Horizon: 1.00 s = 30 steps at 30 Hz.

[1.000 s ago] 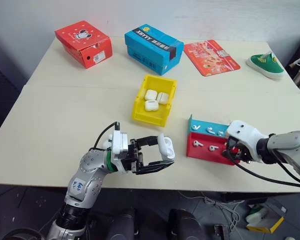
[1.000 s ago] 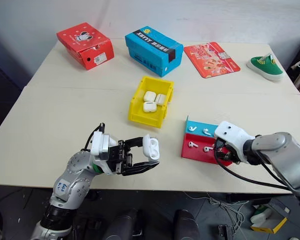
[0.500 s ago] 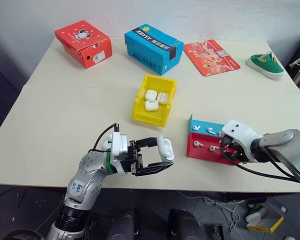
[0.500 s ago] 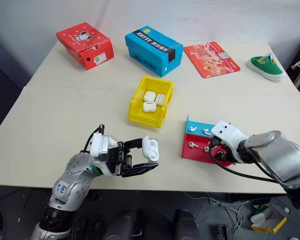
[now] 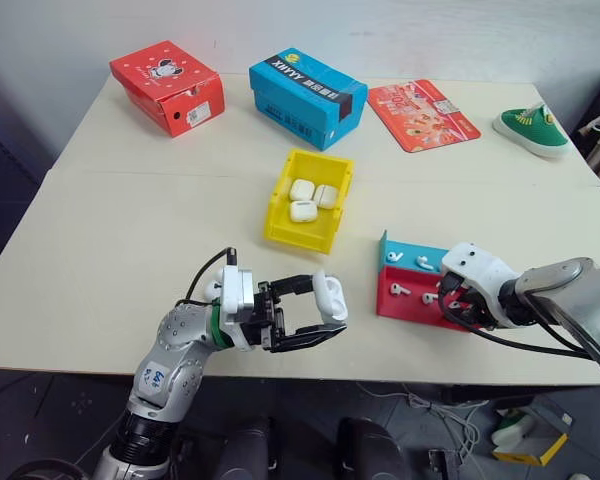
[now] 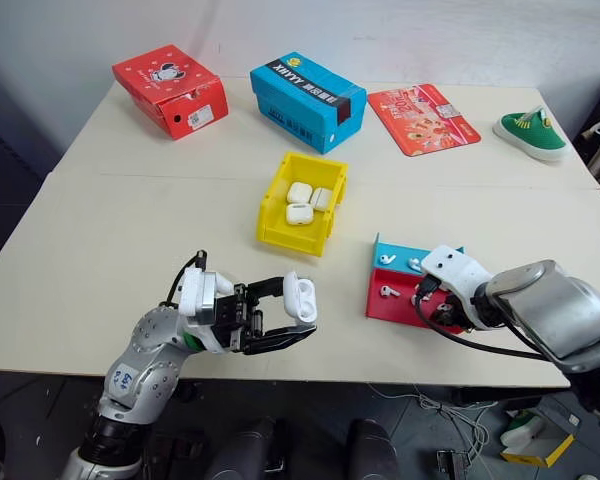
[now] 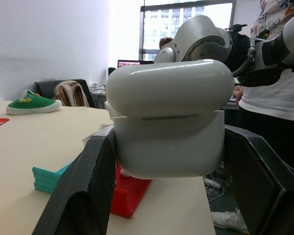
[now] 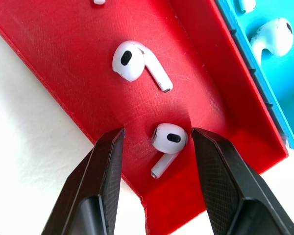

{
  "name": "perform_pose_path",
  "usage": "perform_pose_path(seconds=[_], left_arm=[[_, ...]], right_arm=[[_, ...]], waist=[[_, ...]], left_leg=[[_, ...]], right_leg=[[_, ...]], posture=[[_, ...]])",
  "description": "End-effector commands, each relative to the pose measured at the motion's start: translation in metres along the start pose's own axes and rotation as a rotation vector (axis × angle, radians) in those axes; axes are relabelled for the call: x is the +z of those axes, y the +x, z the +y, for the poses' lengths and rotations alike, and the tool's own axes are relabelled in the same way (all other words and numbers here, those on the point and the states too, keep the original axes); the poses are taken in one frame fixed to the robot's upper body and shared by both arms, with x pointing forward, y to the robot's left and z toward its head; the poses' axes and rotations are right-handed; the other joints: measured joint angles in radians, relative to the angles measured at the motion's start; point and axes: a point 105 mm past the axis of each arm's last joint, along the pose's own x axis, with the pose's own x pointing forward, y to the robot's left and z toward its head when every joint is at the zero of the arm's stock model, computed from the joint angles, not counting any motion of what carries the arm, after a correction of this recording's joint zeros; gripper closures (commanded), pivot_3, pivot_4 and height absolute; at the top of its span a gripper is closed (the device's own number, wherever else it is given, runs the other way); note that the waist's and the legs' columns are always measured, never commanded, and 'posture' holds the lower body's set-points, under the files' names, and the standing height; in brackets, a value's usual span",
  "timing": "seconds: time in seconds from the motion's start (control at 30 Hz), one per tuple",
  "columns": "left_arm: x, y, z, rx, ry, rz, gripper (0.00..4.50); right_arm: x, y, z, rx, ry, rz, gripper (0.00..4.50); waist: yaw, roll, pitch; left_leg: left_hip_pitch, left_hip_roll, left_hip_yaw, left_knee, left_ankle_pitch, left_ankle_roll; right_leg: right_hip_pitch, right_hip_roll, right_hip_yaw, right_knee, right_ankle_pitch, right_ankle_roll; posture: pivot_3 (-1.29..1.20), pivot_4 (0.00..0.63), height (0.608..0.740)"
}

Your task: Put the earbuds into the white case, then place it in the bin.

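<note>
Right fingers (image 8: 157, 147) have tipped down, straddling an earbud (image 8: 165, 143) in the red tray (image 5: 410, 310); left fingers (image 5: 315, 315) grasp the white case (image 5: 330, 296)

The blue box (image 5: 308, 97) at the far side of the desk (image 5: 130, 220) carries a black band along its top edge with white capitals, seen upside down, that seem to read "XHYYY". The red box (image 5: 167, 86) beside it bears a small cartoon figure and a white label, both too small to read. The red printed sheet (image 5: 422, 114) has illegible print.
</note>
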Motion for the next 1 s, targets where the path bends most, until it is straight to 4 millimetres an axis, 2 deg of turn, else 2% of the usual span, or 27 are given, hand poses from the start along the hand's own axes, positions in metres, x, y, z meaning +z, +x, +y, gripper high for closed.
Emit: perform_pose_path(seconds=[0.03, 0.47, 0.57, 0.63, 0.93, 1.0], left_arm=[[0.006, 0.0015, -0.0035, -0.009, 0.035, -0.019, 1.71], [0.0065, -0.0019, -0.0046, -0.004, 0.038, -0.011, 1.71], [0.0071, -0.0019, -0.005, -0.004, 0.037, -0.01, 1.71], [0.0074, -0.0021, -0.0051, -0.004, 0.037, -0.01, 1.71], [0.0087, -0.0022, -0.0053, -0.005, 0.036, -0.007, 1.71], [0.0091, -0.0022, -0.0052, -0.004, 0.036, -0.007, 1.71]], right_arm=[[-0.005, -0.0006, -0.0012, 0.001, 0.023, 0.02, 2.31], [-0.0062, 0.0019, -0.0027, 0.0, 0.026, 0.015, 2.31], [-0.0076, 0.0025, -0.0027, 0.003, 0.027, 0.017, 2.89], [-0.0078, 0.0031, -0.0039, -0.003, 0.03, 0.015, 3.52], [-0.0077, 0.0024, -0.0035, 0.007, 0.019, 0.013, 3.52], [-0.0078, 0.0027, -0.0033, 0.01, 0.013, 0.009, 3.88]], waist=[[0.0, 0.0, 0.0], [0.0, 0.0, 0.0], [-0.001, 0.0, 0.0], [-0.001, 0.0, 0.0], [-0.002, 0.0, 0.0], [-0.002, 0.0, 0.0]], left_leg=[[0.0, 0.0, 0.0, 0.0, 0.0, 0.0], [0.0, 0.0, 0.0, 0.0, 0.0, 0.0], [0.0, 0.0, 0.0, 0.0, 0.0, 0.0], [0.0, 0.0, 0.0, 0.0, 0.0, 0.0], [0.0, 0.0, 0.0, 0.0, 0.0, 0.0], [0.0, 0.0, 0.0, 0.0, 0.0, 0.0]], right_leg=[[0.0, 0.0, 0.0, 0.0, 0.0, 0.0], [0.0, 0.0, 0.0, 0.0, 0.0, 0.0], [0.0, 0.0, 0.0, 0.0, 0.0, 0.0], [0.0, 0.0, 0.0, 0.0, 0.0, 0.0], [0.0, 0.0, 0.0, 0.0, 0.0, 0.0], [0.0, 0.0, 0.0, 0.0, 0.0, 0.0]], posture=[[0.0, 0.15, 0.74], [0.0, 0.15, 0.74], [0.0, 0.15, 0.74], [0.0, 0.15, 0.74], [0.0, 0.15, 0.74], [0.0, 0.15, 0.74]])
